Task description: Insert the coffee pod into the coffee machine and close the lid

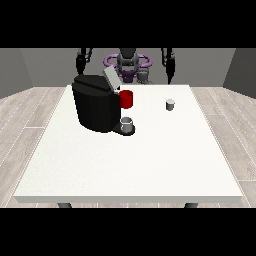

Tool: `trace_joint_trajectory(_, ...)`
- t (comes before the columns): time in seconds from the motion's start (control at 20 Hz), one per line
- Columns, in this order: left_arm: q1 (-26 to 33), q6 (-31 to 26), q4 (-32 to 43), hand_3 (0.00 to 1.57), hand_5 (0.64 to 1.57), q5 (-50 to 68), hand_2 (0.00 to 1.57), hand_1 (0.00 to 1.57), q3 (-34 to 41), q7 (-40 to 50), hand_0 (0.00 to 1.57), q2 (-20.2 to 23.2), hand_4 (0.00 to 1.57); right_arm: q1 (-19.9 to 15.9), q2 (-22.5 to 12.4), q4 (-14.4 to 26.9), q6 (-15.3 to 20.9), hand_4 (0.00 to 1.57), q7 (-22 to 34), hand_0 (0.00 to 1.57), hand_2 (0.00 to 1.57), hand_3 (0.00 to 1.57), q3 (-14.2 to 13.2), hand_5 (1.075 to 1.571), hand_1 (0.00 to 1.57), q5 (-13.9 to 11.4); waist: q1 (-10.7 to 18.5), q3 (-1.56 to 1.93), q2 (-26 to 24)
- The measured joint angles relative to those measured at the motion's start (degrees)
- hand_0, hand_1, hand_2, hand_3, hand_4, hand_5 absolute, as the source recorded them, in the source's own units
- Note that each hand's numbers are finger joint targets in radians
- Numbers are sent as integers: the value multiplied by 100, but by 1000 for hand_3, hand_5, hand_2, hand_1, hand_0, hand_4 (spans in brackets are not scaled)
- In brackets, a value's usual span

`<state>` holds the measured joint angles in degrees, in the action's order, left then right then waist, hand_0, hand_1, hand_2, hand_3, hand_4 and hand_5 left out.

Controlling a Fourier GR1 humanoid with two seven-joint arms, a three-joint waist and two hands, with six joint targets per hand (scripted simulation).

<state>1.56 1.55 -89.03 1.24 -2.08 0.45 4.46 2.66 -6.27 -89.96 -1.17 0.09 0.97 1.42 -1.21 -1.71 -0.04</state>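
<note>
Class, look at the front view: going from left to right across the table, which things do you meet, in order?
coffee machine → grey mug → coffee pod

Place: a plain indoor room set up as a test space, with a hint of kitchen
Floor: pale wood-look planks (30,112)
Walls: bare grey (45,65)
Furniture: one large white table (130,165) on dark legs
Kitchen sign: a black coffee machine (95,107) on the table
Occupant: a humanoid robot (128,62) behind the table
</note>
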Motion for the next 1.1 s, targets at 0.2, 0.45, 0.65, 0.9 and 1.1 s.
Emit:
trace_joint_trajectory(0.2,171,-299,-44,0,1571,152,0,0,11,-339,0,59,282,76,-19,89,-24,128,0,0,0,0,-90,1571,0,34,118,107,-132)
trace_joint_trajectory(0.45,364,-779,-118,0,1571,370,0,0,214,-898,0,351,264,93,133,144,346,94,-312,0,0,0,-444,1571,0,82,194,154,-271)
trace_joint_trajectory(0.65,379,-965,-67,0,1571,148,0,0,319,-1146,0,686,0,36,378,101,704,267,-508,0,0,0,-463,1571,0,-27,186,165,-268)
trace_joint_trajectory(0.9,-30,-1056,211,0,1571,-93,0,0,619,-1032,0,1155,0,-79,367,25,668,174,-546,0,0,0,-458,1571,0,11,-41,171,-92)
trace_joint_trajectory(1.1,-559,-1259,734,0,1571,-19,0,0,945,-821,0,1489,0,-300,421,-15,691,228,-514,0,0,0,-406,1571,0,18,-230,171,179)
